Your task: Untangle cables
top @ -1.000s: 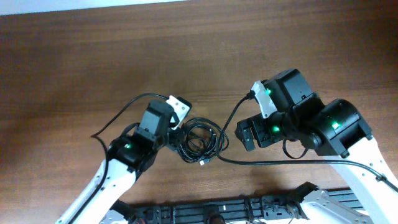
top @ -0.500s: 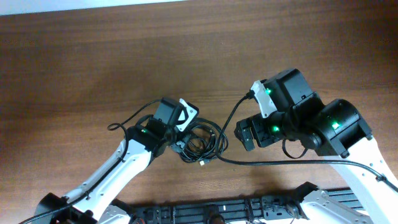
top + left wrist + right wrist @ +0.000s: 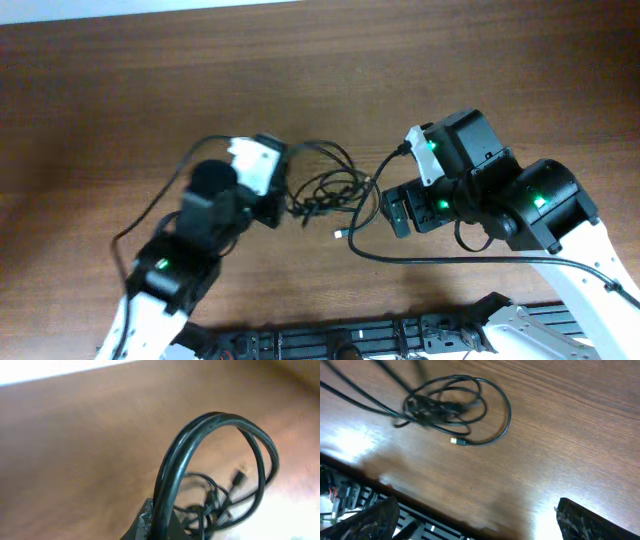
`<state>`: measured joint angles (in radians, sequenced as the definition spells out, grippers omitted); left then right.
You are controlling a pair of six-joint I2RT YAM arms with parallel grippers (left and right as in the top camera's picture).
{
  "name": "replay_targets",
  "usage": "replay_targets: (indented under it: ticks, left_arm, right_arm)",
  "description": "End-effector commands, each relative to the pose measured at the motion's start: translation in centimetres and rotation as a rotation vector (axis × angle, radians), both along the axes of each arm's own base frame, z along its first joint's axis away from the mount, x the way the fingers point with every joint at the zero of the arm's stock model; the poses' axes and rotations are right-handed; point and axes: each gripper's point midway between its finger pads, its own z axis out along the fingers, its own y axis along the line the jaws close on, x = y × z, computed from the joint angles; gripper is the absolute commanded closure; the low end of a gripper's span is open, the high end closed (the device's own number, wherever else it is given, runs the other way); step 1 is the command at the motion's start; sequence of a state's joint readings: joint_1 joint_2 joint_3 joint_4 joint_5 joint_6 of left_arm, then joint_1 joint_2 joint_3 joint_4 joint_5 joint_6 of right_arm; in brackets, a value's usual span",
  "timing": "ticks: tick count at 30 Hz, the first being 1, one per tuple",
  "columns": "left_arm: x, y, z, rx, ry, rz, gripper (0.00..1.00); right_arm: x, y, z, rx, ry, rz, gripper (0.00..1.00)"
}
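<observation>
The step in hand looks like the first pull-apart. The left tool (image 3: pixel 280 205) seems clamped on a loop of the cables (image 3: pixel 325 185), which arch up from its grip in the left wrist view. The right tool (image 3: pixel 475 505) hangs near, wide apart and empty. The bundle sits between the arms on the tabletop (image 3: pixel 450 80), a loose knot of thin black loops with one metal-tipped plug (image 3: pixel 340 235) trailing free. Next, the right tool likely must catch that free end.
</observation>
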<state>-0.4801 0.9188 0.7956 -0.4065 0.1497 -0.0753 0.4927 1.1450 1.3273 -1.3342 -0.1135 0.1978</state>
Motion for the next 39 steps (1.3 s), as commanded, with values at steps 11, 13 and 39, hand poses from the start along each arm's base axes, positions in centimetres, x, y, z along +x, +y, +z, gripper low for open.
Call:
replay_targets:
  ticks: [11,13,39]
  left_arm:
    - [-0.9,2.7,15.2,-0.198,-0.310,0.064,1.00]
    - [-1.2,2.8,16.8,-0.216,-0.336,0.065,1.00]
    - [-1.4,4.8,21.8,-0.651,-0.189,0.287,1.00]
  right_arm:
    - [-0.1,1.6,-0.9,-0.009,0.000,0.222,0.01]
    - [0.4,1.9,-1.0,-0.031,-0.031,0.301,0.01]
    - [6.0,8.7,3.9,0.198,-0.396,0.526,0.53]
